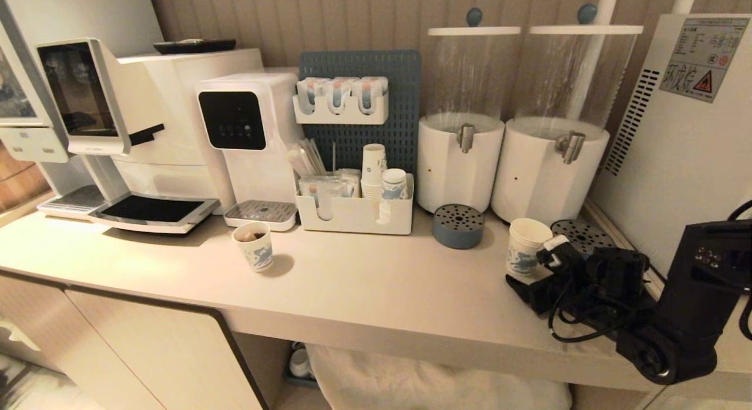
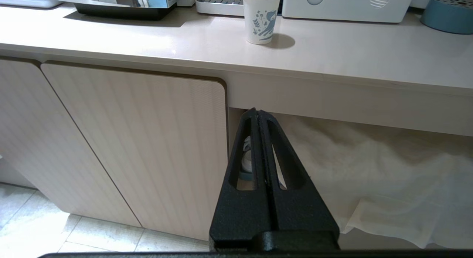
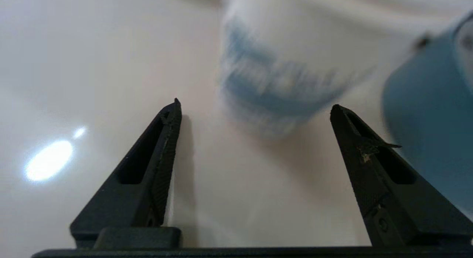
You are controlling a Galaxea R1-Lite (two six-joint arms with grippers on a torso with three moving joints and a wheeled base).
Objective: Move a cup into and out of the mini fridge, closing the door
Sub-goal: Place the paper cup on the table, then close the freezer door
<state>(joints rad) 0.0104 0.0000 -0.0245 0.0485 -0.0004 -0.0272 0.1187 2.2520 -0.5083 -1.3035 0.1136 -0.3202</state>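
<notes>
Far left on the counter [image 1: 364,292]: coffee machine [image 1: 135,122], then a water dispenser [image 1: 247,140]. In front of it stands a cup w/ brown inside [image 1: 254,245], not the one in play. Left gripper [image 2: 259,117] hangs low by the cabinet door [image 2: 140,147], fingers pressed together, nothing btwn them. Mid counter: organiser tray w/ stacked cups [image 1: 376,169], then two clear drink dispensers [image 1: 464,122]. The cup [image 1: 524,245] stands upright on the counter, in front of the right-hand dispenser, near a blue drip tray [image 1: 458,226]. Right gripper [image 3: 255,110] is low beside it, jaws spread wide, tips just short of the cup, not touching. Mini fridge [image 1: 687,140] at far right; only its vented side shows.
</notes>
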